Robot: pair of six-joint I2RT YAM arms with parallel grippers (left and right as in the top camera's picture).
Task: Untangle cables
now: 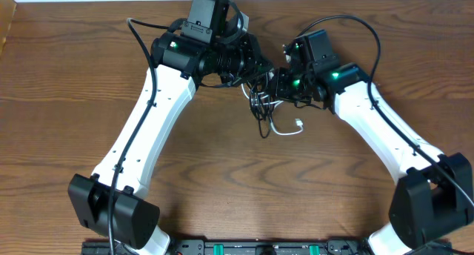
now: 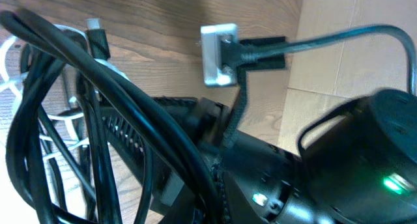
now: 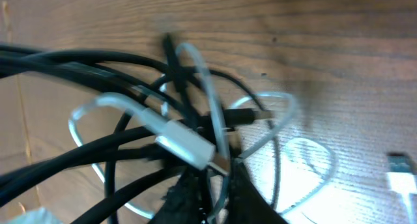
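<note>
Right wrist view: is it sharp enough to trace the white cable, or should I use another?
Right wrist: blurred throughout; the white cable smears where it crosses the black cable. Left wrist: foreground soft and crowded. Overhead: evenly lit and sharp, but both cables look small there.

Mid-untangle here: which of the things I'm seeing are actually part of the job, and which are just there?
Part of the job:
- black cable, bunched between the two arms
- white cable, looped through the black one

Not part of it:
- thicker black arm wiring, which belongs to the robot
- wooden table
</note>
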